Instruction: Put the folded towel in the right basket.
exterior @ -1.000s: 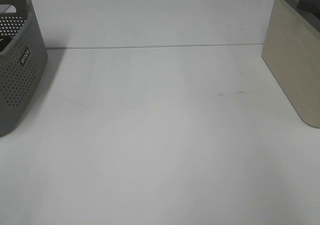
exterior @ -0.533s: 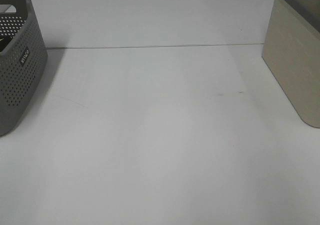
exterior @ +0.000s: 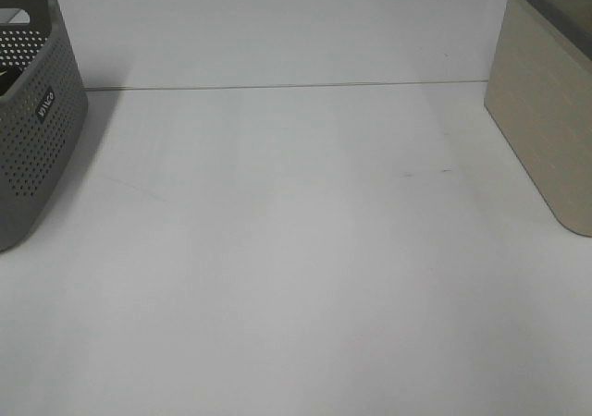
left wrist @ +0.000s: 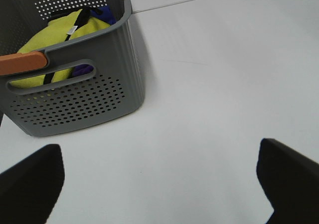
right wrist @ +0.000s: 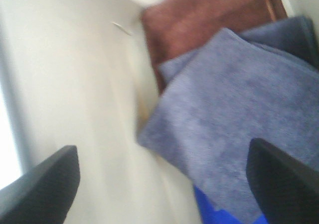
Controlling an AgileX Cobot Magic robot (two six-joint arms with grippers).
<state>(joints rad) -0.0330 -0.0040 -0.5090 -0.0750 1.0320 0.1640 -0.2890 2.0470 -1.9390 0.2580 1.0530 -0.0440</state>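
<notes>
The folded towel (right wrist: 234, 114) is grey-blue and lies inside the beige right basket (exterior: 541, 111), partly over a brown cloth (right wrist: 199, 20). A bit of bright blue fabric (right wrist: 219, 209) shows beneath it. My right gripper (right wrist: 162, 154) is open and empty, just above the towel and next to the basket's cream inner wall (right wrist: 75, 74). My left gripper (left wrist: 159, 154) is open and empty over the bare table, near the grey left basket (left wrist: 89, 94). Neither gripper shows in the exterior high view.
The grey perforated basket (exterior: 32, 129) stands at the table's left edge. It holds a yellow cloth (left wrist: 60, 35) and a purple-blue cloth (left wrist: 102, 15), and has an orange grip (left wrist: 22, 63) on its rim. The white table (exterior: 296, 250) lies between the two baskets.
A dark part of the right arm showed above the right basket's top one second ago; it has left the exterior high view. Nothing else has moved.
</notes>
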